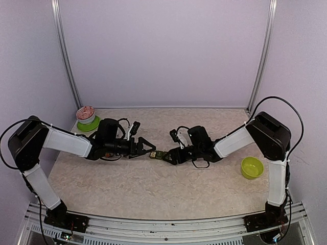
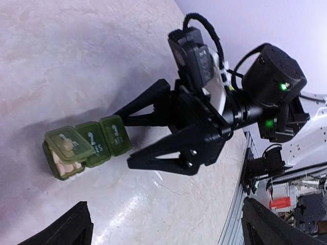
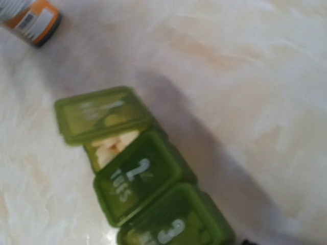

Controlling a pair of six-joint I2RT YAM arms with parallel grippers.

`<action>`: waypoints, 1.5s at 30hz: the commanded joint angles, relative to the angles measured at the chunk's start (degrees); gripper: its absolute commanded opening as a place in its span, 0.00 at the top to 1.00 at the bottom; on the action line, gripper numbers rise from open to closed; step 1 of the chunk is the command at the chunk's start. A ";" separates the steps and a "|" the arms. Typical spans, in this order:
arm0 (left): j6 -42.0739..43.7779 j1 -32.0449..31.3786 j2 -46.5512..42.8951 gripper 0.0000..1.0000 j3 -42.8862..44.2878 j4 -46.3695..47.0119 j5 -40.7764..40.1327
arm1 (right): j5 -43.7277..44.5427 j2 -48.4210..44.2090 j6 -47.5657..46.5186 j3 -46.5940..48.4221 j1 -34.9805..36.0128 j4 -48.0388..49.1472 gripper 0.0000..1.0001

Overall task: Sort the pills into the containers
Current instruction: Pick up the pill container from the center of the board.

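lying at the mouth of spread jaws: the pill containers at mid-table

a pale marbled table [image 1: 153, 189] fills the overhead view, with two black-and-white arms reaching in from either side and meeting near its middle. the left gripper [image 1: 147, 147] points at the meeting place with its jaws spread wide and nothing between them. facing it, the right gripper [image 2: 123, 139] has its jaws spread in a v.

a lime-green bowl [image 1: 252, 167] sits well apart to the right. a white bowl [image 1: 86, 114] with reddish contents rests on a green plate [image 1: 91, 126] at the far left corner.

the containers [image 2: 87, 145], a dark green strip of three joined compartments, lie flat on the table between the two grippers. the end marked 3 sits just inside the right gripper's fingertips. whether either finger touches it cannot be told. the rest of the strip reaches out toward the left gripper.

an orange-labelled bottle [image 3: 33, 18] lies on the table near the strip's far end.

the end lid [image 3: 99, 113] farthest from the right gripper is ajar and skewed, and pale pills [image 3: 115, 145] show in the gap beneath it. the other two lids are shut.
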 commanded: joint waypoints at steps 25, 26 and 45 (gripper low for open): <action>-5.06 3.45 -0.01 0.01 -2.95 4.17 -1.57 | 4.82 4.69 -46.31 13.72 3.12 -17.75 0.09; -5.01 3.55 -0.27 0.01 -3.11 4.10 -1.66 | 4.58 5.21 -46.64 14.44 3.14 -18.29 0.09; -5.22 5.12 -1.58 0.01 -4.49 3.95 -2.17 | 0.46 8.70 -50.73 19.00 3.99 -21.56 0.42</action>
